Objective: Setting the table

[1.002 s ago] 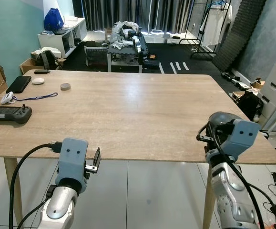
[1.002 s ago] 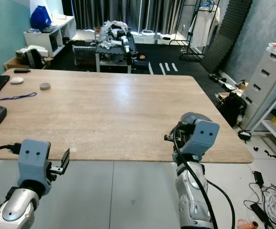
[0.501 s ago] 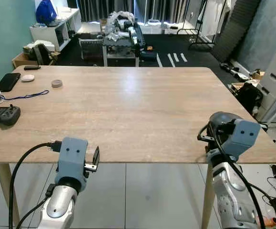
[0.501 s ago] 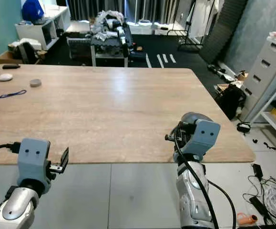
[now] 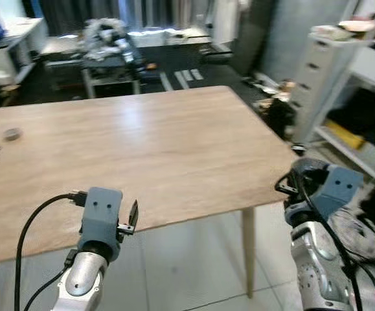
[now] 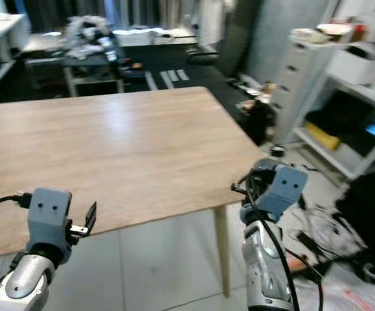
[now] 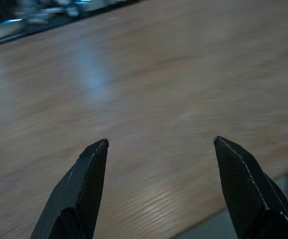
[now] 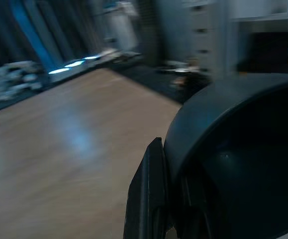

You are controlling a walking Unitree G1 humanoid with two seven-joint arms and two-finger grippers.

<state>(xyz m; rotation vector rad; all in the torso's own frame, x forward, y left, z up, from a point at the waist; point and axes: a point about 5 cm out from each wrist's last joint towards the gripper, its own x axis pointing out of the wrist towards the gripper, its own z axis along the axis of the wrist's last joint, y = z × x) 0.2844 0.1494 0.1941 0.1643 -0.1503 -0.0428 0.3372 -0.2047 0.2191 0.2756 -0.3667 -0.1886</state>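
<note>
The view has swung right; black bowl (image 8: pixel 233 164) fills right gripper (image 5: pixel 300 188).

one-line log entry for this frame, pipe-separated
phase: at wooden table edge | left gripper: open, empty, over tabletop | right gripper: holds dark round bowl | view: blurred

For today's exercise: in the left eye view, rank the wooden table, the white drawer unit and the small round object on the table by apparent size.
1. Wooden table, easily the largest.
2. White drawer unit, though it stands farther away, so this is only how it looks.
3. Small round object, a blurred speck.
</note>
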